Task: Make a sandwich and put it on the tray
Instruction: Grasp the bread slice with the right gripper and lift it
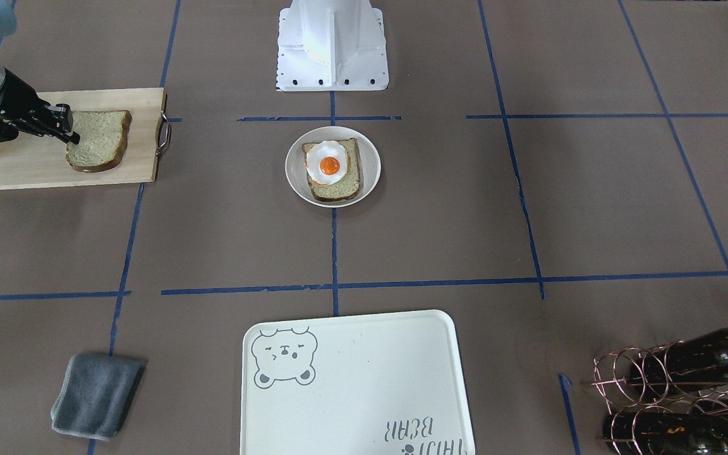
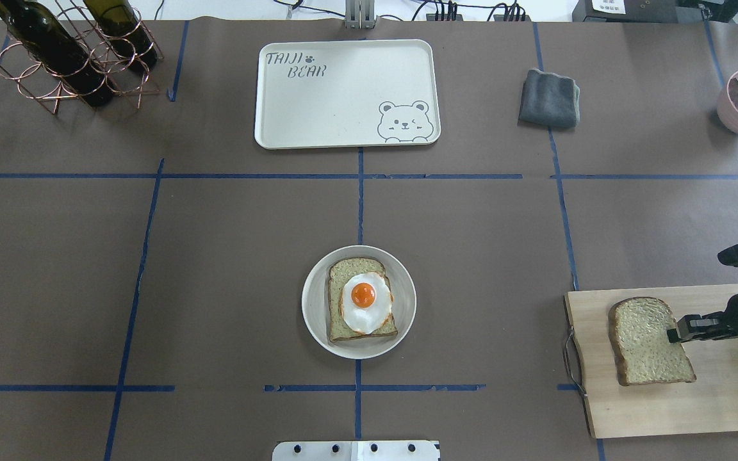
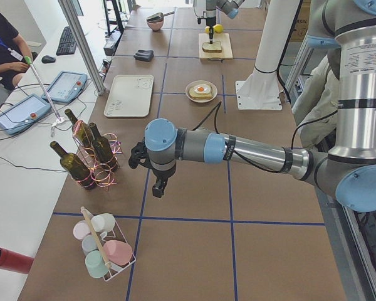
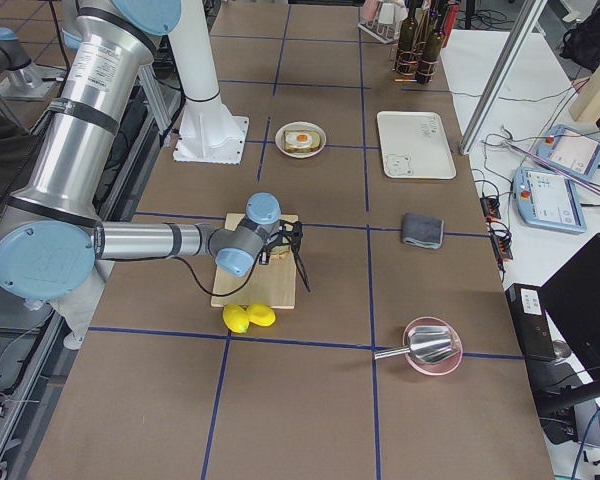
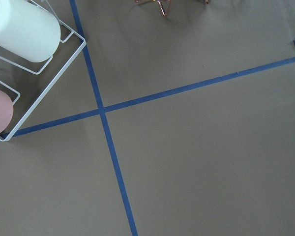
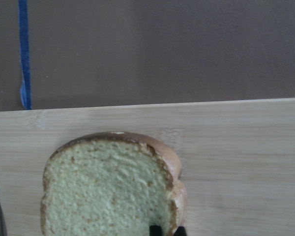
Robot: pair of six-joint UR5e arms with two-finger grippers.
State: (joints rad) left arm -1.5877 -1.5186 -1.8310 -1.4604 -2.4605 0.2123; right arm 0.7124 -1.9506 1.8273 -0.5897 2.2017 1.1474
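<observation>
- The right gripper is at the robot's right end of the table, near the robot-side edge. Its jaws stand close together with the crust of a squarish tan bread slice with dark brown crust between them, apparently pinching it. That slice lies flat on a pale wooden cutting board.
- The rest of the sandwich sits mid-table towards the robot-side edge: a second tan bread slice topped by a white fried egg with orange yolk, on a small round white plate.
- The large cream-white rectangular tray with a grey bear face lies at the middle of the operators' edge, with no food on it yet.
- The pinched slice looks light and rather soft, so held by one edge it may droop or twist. The crust is probably its firmest hold.
- The egg looks glossy and might slide under a second slice.
- The right wrist view cuts the fingertips off at its lower edge, so the depth of the bite is unclear.
- The left gripper shows only in a side view, over the table's left end. Its jaws are wide apart.
</observation>
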